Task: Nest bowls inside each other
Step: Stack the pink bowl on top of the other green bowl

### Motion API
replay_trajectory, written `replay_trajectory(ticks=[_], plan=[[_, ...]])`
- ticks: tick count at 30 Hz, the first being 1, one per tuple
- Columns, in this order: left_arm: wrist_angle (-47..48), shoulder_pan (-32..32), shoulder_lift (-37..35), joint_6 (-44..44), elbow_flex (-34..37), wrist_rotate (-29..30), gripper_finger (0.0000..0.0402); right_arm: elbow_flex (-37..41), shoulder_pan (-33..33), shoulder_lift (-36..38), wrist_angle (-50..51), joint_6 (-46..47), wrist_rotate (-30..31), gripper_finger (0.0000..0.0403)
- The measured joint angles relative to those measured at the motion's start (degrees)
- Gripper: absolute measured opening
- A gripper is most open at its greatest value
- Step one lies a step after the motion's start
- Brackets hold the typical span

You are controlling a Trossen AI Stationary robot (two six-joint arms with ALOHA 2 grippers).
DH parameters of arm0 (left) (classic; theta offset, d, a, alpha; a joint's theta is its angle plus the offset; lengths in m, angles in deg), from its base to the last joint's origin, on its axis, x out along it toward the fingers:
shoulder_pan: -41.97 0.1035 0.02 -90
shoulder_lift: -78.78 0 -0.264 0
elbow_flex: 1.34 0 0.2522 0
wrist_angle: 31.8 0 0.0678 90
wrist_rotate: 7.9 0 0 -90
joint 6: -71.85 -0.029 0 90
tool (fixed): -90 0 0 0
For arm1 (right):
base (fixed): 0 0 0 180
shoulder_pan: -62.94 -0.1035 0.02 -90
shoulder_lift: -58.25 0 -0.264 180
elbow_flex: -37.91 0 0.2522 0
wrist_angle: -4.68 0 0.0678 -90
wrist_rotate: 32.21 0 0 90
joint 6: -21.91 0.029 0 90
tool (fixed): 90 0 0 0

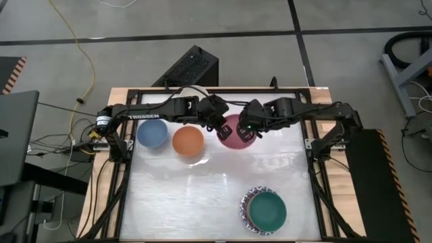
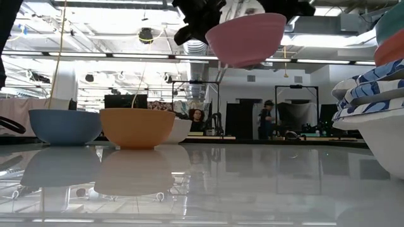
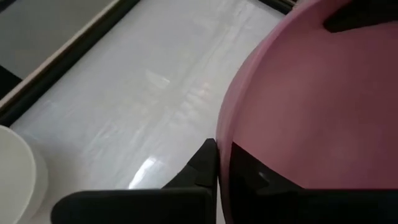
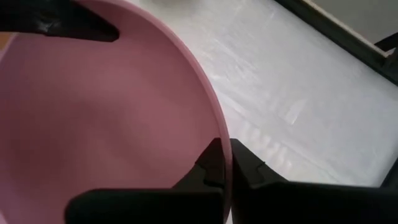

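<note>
Pink bowl [image 2: 246,39] rim-pinched by both end effectors, airborne.

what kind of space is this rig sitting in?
Most likely a robotics lab or workshop in an open industrial hall. The low view shows exposed ceiling ducts and strip lights and two people in the background; the high view shows bare concrete floor with a loose yellow cable around the framed white table.

Grey concrete floor [image 1: 101,27], yellow cable [image 1: 86,64], ceiling strip lights [image 2: 126,55], two people behind.
</note>
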Motion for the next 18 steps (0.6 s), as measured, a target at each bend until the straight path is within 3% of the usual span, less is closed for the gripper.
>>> replay_trajectory(ticks=[6, 12, 18], plan=[[-0.10, 0.04, -0.01, -4.96, 0.02, -2.87, 0.0035, 0.00, -0.04, 0.00, 0.07, -0.28, -1.24, 0.0014], [-1.24, 0.16, -0.08, -8.13, 0.02, -9.51, 0.0120, 0.00, -0.13, 0.00, 0.25, -0.88, -1.77, 0.0013], [-1.00, 1.12, -1.23, -8.63, 0.04, -9.90, 0.0185, 0.00, -0.17, 0.00, -0.10, -0.88, -1.78, 0.0012]])
